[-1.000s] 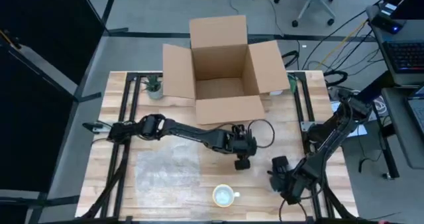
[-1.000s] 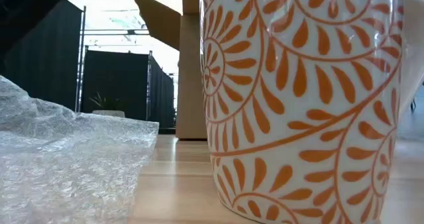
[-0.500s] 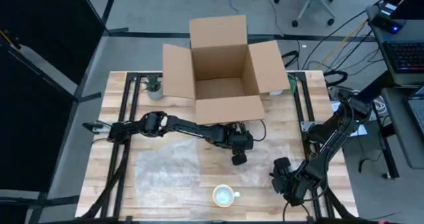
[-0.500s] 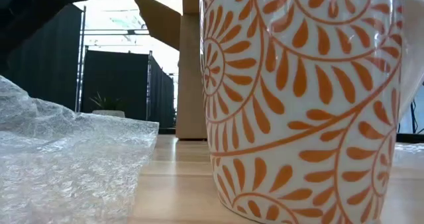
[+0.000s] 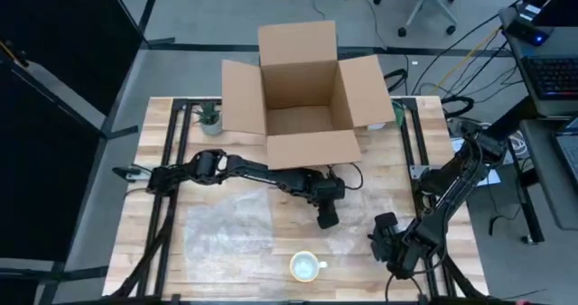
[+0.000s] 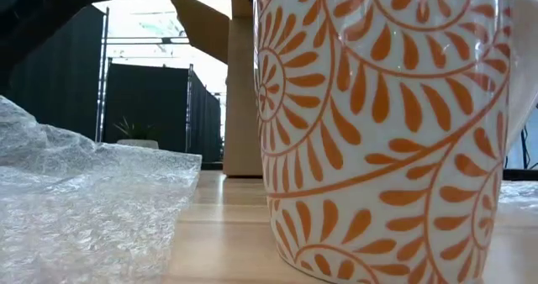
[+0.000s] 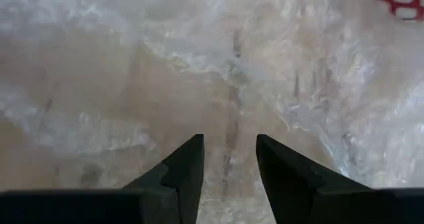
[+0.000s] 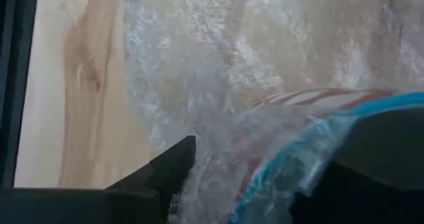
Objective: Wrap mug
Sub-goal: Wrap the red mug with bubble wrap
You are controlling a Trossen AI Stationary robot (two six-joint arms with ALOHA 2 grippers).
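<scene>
The mug [image 5: 305,267], a white ceramic one patterned with orange leafy swirls, is standing upright near the front edge of the light wooden table [image 5: 155,129], just beside the crinkled clear sheet of bubble wrap [image 5: 228,230] that is lying flat to its left. In the low view the mug [image 6: 387,133] is filling most of the frame, so its top and handle are cut off there. From above, its pale rim, inside and handle are showing.

The left gripper [image 5: 326,217] is hanging over the middle of the table, above a second sheet to the right of the first, its fingers [image 7: 182,174] standing apart with nothing between them.

The right gripper [image 5: 384,242] is sitting low near the table's front right corner. Its wrist view is showing more film bunched against something striped red and blue; I cannot tell what that is, nor whether those fingers are clamped.

An open brown cardboard box [image 5: 302,96] is resting at the back.
</scene>
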